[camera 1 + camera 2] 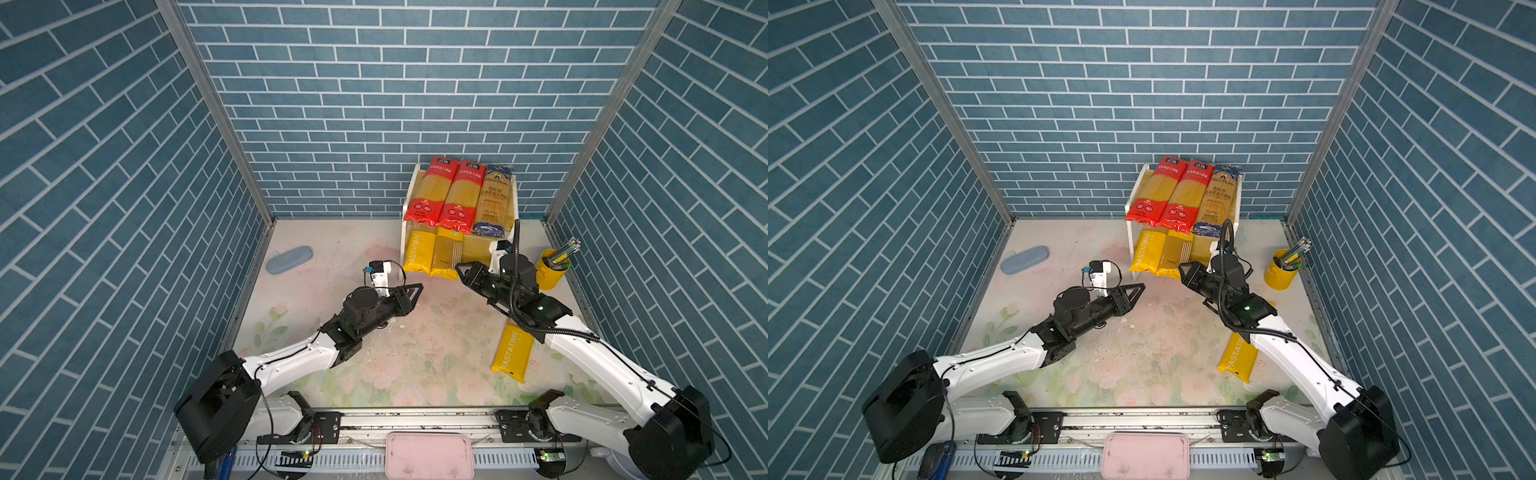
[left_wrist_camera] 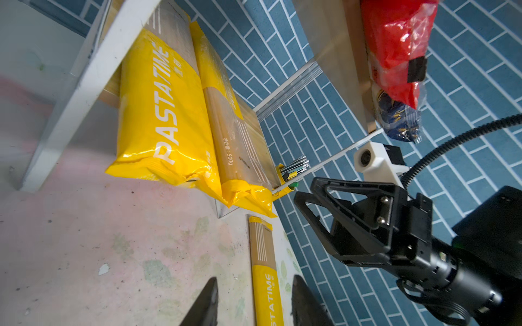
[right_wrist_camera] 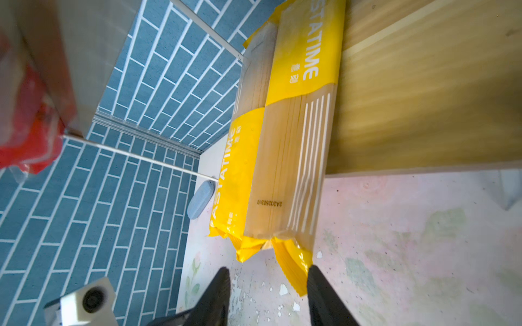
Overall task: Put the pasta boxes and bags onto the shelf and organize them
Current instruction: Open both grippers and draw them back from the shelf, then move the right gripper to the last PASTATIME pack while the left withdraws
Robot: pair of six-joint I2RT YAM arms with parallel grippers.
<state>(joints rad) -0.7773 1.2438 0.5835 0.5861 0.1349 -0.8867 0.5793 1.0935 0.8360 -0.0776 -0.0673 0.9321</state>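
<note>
Right gripper [image 3: 268, 268] spread, empty; I see striped packet [image 3: 291, 169] just ahead, maybe brushing one finger; left gripper [image 2: 255, 279] spread too, loose yellow packet [image 2: 261, 248] beyond it.

Bright, even light with soft shadows on the desk [image 1: 415, 353]. Glare streaks the yellow packet [image 2: 158, 113]; the close red bag [image 3: 25, 135] is blurred.

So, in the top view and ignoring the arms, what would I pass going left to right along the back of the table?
Grey-blue case → red spaghetti packet → second red spaghetti packet → dark blue-ended spaghetti packet (those three on the shelf) → yellow cup of pens.
</note>
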